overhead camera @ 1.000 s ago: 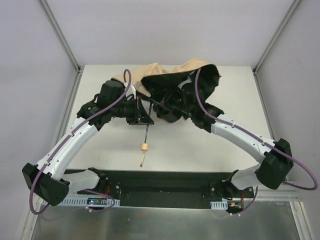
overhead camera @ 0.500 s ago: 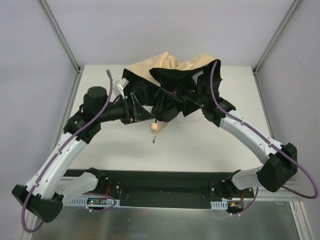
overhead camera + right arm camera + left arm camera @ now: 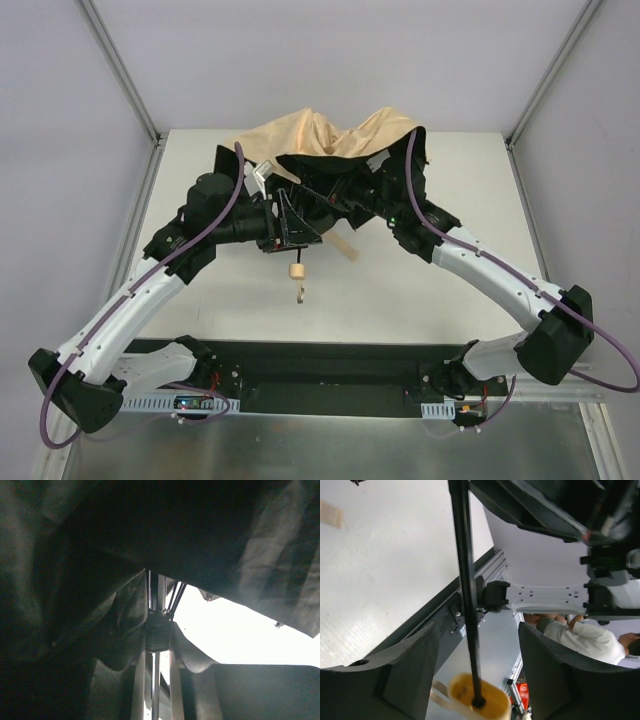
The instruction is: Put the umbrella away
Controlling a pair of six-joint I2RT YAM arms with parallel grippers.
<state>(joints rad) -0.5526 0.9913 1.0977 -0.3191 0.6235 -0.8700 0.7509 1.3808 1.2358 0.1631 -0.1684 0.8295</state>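
The umbrella point(image 3: 330, 135) is held half collapsed above the back of the table, beige canopy on top and black lining below. Its thin dark shaft points toward me and ends in a pale knob point(image 3: 295, 271). My left gripper point(image 3: 288, 226) stands open around the shaft. In the left wrist view the shaft point(image 3: 466, 580) passes untouched between the fingers point(image 3: 415, 670), and the knob point(image 3: 475, 700) hangs beyond them. My right gripper point(image 3: 368, 196) reaches under the canopy. In the right wrist view it is shut on the umbrella's black sliding collar point(image 3: 157, 632), with dark fabric point(image 3: 75, 555) all around.
A tan strap point(image 3: 345, 248) hangs over the white table point(image 3: 470, 210) beside the shaft. The black base plate point(image 3: 330, 365) runs along the near edge. Aluminium frame posts point(image 3: 120, 70) stand at the table's back corners.
My left gripper has opened and let go of the shaft. The canopy has drawn in and shifted, and the knob has swung about. The right gripper has kept its hold.
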